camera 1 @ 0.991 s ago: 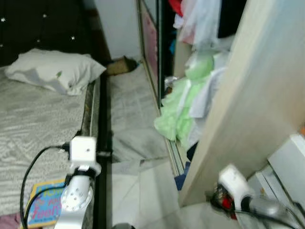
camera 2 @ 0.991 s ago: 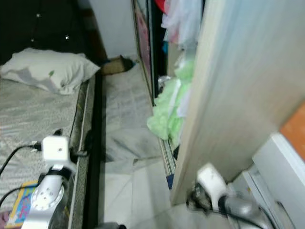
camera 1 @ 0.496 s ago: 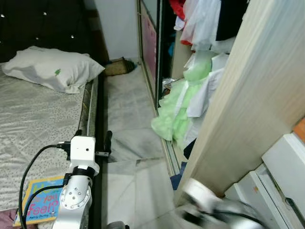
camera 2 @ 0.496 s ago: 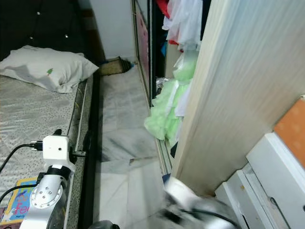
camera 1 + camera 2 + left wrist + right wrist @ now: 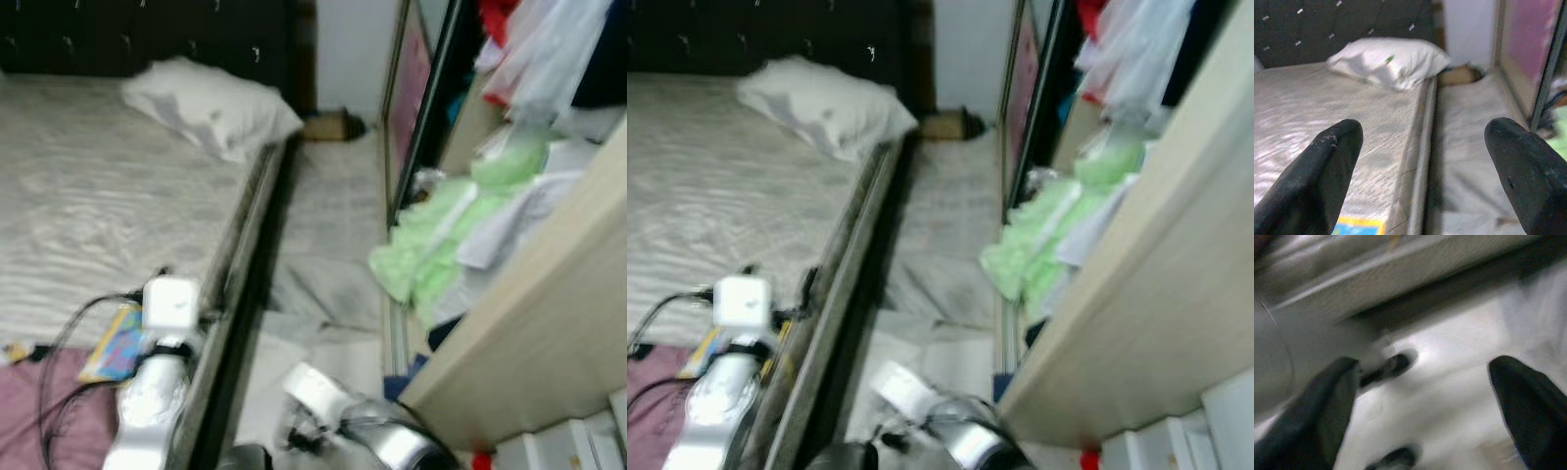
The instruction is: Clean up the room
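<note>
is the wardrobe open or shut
Open. The sliding door is pushed aside, so the wardrobe interior shows, with green and white clothes spilling out over the track toward the floor.

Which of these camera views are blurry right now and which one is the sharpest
The left wrist view is sharpest: the white pillow and bed read clearly, though the near fingers are soft. The right wrist view is heavily smeared by motion, the pale floor streaked. Both eye views are moderately blurred, the green clothes and the right arm lacking crisp edges.
</note>
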Tool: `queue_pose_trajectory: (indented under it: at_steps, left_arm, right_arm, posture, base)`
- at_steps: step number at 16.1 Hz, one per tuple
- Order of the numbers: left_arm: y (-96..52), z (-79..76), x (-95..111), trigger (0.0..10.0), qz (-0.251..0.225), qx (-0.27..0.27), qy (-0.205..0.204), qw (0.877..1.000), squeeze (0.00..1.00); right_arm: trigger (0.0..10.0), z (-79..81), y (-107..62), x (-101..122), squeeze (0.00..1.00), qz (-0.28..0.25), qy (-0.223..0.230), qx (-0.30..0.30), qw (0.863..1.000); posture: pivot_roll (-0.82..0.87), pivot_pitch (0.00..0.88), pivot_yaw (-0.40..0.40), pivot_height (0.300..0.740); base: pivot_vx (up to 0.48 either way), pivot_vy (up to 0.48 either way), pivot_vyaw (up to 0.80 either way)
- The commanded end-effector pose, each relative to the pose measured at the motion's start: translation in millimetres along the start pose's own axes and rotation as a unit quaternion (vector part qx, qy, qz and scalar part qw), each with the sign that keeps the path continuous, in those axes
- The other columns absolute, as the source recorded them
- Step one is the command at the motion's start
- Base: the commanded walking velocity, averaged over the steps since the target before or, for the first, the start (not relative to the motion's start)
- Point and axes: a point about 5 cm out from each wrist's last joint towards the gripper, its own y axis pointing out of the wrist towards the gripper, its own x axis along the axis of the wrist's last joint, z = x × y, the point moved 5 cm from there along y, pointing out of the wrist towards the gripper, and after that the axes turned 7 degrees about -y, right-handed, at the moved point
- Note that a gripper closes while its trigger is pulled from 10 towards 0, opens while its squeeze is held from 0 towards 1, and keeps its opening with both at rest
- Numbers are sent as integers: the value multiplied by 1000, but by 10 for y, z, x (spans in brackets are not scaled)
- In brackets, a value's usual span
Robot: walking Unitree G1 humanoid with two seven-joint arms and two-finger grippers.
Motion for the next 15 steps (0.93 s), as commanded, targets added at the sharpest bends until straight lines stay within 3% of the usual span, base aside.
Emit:
queue_pose_trajectory:
  at_steps: [1, 2, 3, 4, 5, 6, 9, 11, 13, 15]
  left_arm:
    - [6, -74, 35, 10000, -7, -9, -6, 1000, 0]
    - [9, -83, 36, 10000, -6, -11, -6, 1000, 0]
    - [10, -86, 35, 10000, -6, -12, -6, 1000, 0]
    - [7, -94, 36, 10000, -6, -14, -5, 1000, 0]
    - [3, -95, 35, 10000, -5, -14, -5, 1000, 0]
    - [3, -89, 34, 10000, -5, -14, -5, 1000, 0]
    - [3, -62, 40, 10000, -6, -3, -5, 1000, 0]
    - [-33, 10, 55, 10000, -9, 22, -2, 1000, 0]
    - [-53, 34, 47, 10000, -7, 23, -2, 1000, 0]
    - [-50, 47, 50, 10000, -7, 22, -1, 1000, 0]
  right_arm:
    - [10000, -18, 20, 62, 0, -19, -4, -27, 999]
    - [10000, -223, -71, 184, 0, -70, -5, -93, 993]
    - [10000, -259, -79, 245, 0, -84, 3, -106, 991]
    - [10000, -629, -345, 503, 0, -163, 16, -149, 975]
    - [10000, -1225, -1136, 439, 0, -224, 14, -181, 958]
    - [10000, -1411, -1478, 429, 0, -252, 6, -194, 948]
    - [10000, -1621, -1588, 584, 0, -292, 15, -282, 914]
    - [10000, -1660, -1632, 709, 0, -308, 17, -339, 889]
    - [10000, -1609, -1585, 722, 0, -310, 44, -342, 886]
    - [10000, -1499, -1580, 740, 0, -310, 53, -315, 895]
  posture:
    - [-91, 0, 11, 740]
    - [-93, 0, 16, 740]
    - [-93, 0, 16, 740]
    - [-88, 0, 21, 740]
    - [-84, 0, 21, 740]
    - [-82, 0, 22, 740]
    - [-77, 0, 24, 740]
    - [-77, 0, 33, 740]
    - [-72, 0, 40, 740]
    - [-69, 0, 43, 740]
  base:
    - [0, 0, 800]
    - [0, 0, 800]
    - [0, 0, 800]
    - [0, 0, 781]
    - [0, 0, 781]
    - [0, 0, 775]
    - [0, 0, 769]
    - [0, 0, 769]
    - [0, 0, 769]
    - [0, 0, 769]
